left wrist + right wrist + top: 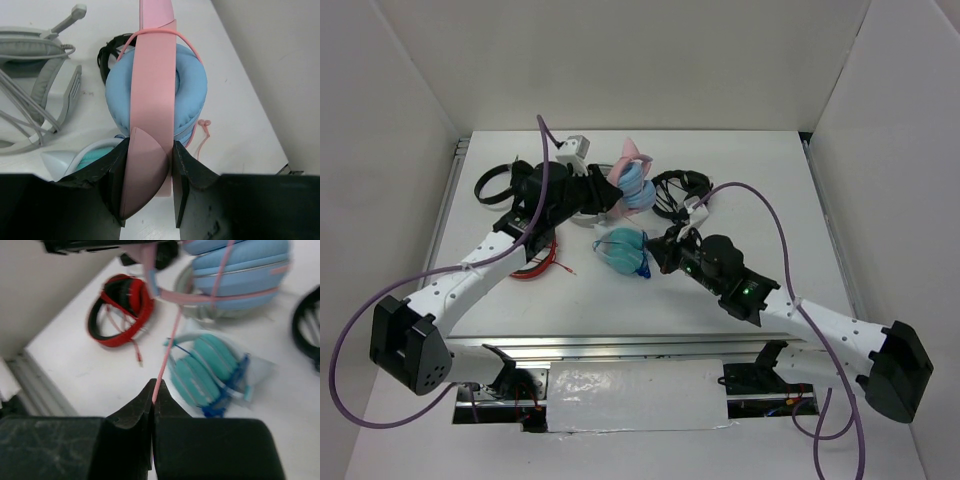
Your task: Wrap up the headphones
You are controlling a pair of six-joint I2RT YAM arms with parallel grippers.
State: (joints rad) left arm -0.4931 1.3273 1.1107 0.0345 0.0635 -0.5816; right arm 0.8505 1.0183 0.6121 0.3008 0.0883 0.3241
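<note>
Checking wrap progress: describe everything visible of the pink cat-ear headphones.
The headphones have a smooth pink headband, small cat ears and padded light blue ear cups stacked together. The left end effector clamps the headband. Their thin pink cable loops over the cups and runs taut into the shut right end effector. Whether they touch the table is unclear.

Bright, even light, soft shadows — headphones (245, 270) blurry in right wrist view.

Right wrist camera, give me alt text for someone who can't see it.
The right gripper pinches a thin pink cable that runs up to blue-and-pink headphones at the top. A teal pair and a red-and-black pair lie on the white table.
</note>
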